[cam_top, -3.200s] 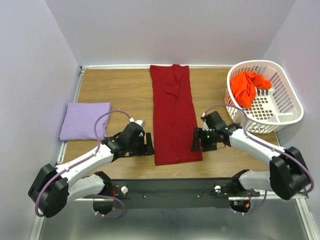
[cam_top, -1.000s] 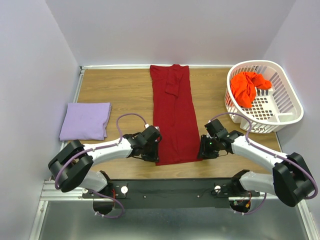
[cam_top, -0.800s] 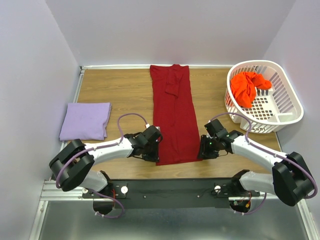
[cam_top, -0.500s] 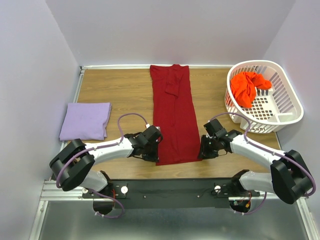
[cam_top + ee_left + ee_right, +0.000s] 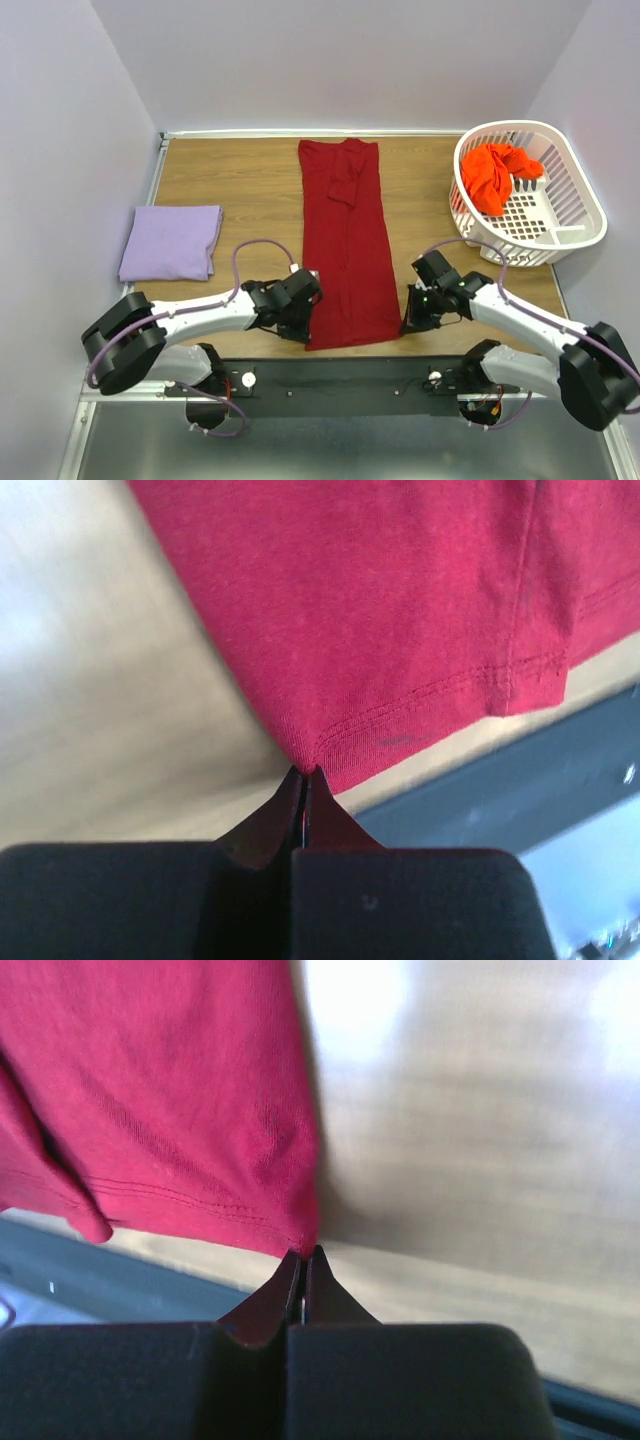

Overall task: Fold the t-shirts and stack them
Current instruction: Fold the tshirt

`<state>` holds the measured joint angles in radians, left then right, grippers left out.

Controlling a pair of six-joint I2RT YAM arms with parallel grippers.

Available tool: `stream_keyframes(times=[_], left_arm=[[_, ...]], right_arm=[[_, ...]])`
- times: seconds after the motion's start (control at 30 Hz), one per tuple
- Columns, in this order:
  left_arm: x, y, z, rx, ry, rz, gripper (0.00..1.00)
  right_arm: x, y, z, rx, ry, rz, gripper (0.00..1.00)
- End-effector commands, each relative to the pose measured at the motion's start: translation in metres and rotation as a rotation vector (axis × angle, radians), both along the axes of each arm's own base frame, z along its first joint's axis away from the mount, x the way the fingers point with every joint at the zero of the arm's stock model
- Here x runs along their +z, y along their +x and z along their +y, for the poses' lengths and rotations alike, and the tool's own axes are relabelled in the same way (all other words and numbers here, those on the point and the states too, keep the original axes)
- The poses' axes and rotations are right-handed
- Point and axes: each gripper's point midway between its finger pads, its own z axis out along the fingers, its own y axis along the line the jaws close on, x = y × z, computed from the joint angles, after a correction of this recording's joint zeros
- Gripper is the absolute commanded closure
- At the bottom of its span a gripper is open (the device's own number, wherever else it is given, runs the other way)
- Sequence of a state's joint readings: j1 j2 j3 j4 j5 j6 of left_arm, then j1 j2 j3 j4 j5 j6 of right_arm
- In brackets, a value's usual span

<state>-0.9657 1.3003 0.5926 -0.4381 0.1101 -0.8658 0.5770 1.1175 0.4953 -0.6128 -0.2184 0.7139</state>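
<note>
Two near corners of the crimson t-shirt (image 5: pixel 345 240) sit right at my fingertips, one for each gripper. The shirt lies flat as a long narrow strip, with a sleeve folded in over its far end.

My left gripper (image 5: pixel 303 778) has its jaws pressed fully together on the left corner of the near hem. The cloth puckers into a small peak where the tips pinch it. My right gripper (image 5: pixel 303 1257) is closed just as tight, with the hem's right corner nipped between the tips and the fabric drawn up to them.

Well to the left of the crimson t-shirt lies the lavender t-shirt (image 5: pixel 170 243), folded into a neat rectangle on the wooden table (image 5: pixel 240 180). To the right of the crimson t-shirt stands the white laundry basket (image 5: pixel 590 215), with the orange-red t-shirt (image 5: pixel 495 175) bunched inside it.
</note>
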Motion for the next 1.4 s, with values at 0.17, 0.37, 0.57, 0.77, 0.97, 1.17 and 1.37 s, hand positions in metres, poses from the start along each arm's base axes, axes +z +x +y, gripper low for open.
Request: stream_keyframes(times=[0.17,0.37,0.57,0.77,0.97,1.17,1.37], left_arm=[[0.018,-0.058,0.002,-0.042,-0.044,0.121,1.0],[0.047,0.025,-0.006,0.034,-0.066,-0.075,1.0],[0.055,0.101,0.006,0.094,-0.033,-0.213,1.0],[0.062,0.184,0.027,0.173,0.078,-0.332,1.0],[0.053,0.233,0.051,0.239,0.163,-0.354,1.0],[0.055,0.264,0.051,0.27,0.162,-0.4,1.0],[0.062,0.284,0.052,0.276,0.178,-0.451,1.0]], right_arm=[[0.015,-0.042,-0.014,-0.019,0.002,0.093,1.0],[0.048,0.035,-0.005,-0.024,-0.117,-0.109,1.0],[0.079,0.111,0.018,-0.001,-0.149,-0.278,1.0],[0.075,0.178,0.026,0.05,-0.249,-0.361,1.0],[0.075,0.223,0.024,0.048,-0.244,-0.412,0.99],[0.07,0.249,0.018,0.045,-0.252,-0.416,0.99],[0.068,0.263,0.017,0.04,-0.245,-0.423,1.0]])
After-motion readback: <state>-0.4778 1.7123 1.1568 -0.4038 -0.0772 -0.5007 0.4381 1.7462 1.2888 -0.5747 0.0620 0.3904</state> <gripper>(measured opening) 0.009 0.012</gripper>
